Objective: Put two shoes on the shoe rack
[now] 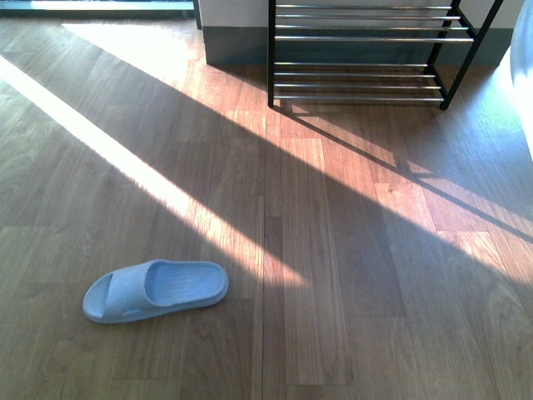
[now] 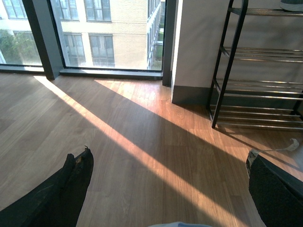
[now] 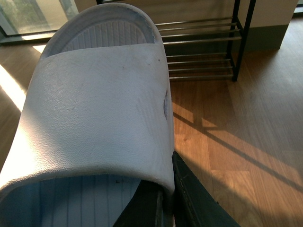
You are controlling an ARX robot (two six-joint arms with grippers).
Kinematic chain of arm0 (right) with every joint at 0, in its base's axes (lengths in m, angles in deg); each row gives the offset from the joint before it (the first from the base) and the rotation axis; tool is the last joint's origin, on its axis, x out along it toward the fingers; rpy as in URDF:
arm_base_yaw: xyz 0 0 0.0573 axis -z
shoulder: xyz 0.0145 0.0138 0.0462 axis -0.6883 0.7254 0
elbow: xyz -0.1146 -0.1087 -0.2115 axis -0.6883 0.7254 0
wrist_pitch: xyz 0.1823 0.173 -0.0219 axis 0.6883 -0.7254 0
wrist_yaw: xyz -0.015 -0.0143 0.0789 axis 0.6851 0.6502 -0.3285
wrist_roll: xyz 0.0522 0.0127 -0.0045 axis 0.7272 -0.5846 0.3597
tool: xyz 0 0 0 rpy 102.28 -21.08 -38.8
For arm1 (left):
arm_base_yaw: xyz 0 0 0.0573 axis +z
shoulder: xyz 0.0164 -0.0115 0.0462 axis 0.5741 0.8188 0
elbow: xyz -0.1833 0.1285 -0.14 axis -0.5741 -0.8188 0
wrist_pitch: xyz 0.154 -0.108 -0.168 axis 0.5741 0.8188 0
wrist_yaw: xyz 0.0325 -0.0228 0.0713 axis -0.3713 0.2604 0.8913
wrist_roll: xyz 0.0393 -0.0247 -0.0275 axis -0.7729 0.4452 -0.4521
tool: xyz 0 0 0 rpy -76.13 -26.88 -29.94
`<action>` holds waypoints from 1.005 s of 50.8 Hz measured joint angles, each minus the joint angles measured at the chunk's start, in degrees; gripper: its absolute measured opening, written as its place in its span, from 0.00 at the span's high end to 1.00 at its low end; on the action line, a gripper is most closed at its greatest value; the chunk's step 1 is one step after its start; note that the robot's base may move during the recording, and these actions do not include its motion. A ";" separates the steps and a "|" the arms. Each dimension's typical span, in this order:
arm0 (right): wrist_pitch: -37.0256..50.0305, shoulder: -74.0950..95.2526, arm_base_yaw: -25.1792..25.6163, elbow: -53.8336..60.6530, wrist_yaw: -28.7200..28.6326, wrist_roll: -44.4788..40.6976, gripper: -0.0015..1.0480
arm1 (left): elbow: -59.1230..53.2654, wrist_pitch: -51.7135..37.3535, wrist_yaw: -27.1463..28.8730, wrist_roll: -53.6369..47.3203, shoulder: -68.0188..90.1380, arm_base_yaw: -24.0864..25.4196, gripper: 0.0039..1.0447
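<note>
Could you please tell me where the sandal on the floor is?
Front view, lower left: the sandal lies on the floor, apart from the shoe rack at upper right.

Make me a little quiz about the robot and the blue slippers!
1. True or false: the sandal on the floor touches the shoe rack.
2. What is the right gripper clamped on? A: a grey sneaker. B: a pale blue sandal. C: nothing.
3. Fill in: the left gripper has its jaws ___ with nothing between them.
Key: 1 false, they lie far apart; 2 B; 3 open.
</note>
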 joint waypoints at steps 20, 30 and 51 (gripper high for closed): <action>-0.02 0.11 0.00 0.00 -0.02 0.00 0.98 | 6.93 14.14 20.06 11.96 13.62 -7.45 0.09; 0.00 0.09 0.00 0.00 -0.04 0.00 0.98 | 17.99 -9.55 21.64 36.33 68.43 -13.90 0.09; 0.00 0.09 0.00 0.00 -0.04 0.00 0.98 | 44.04 -10.25 19.43 50.62 130.38 -19.06 0.09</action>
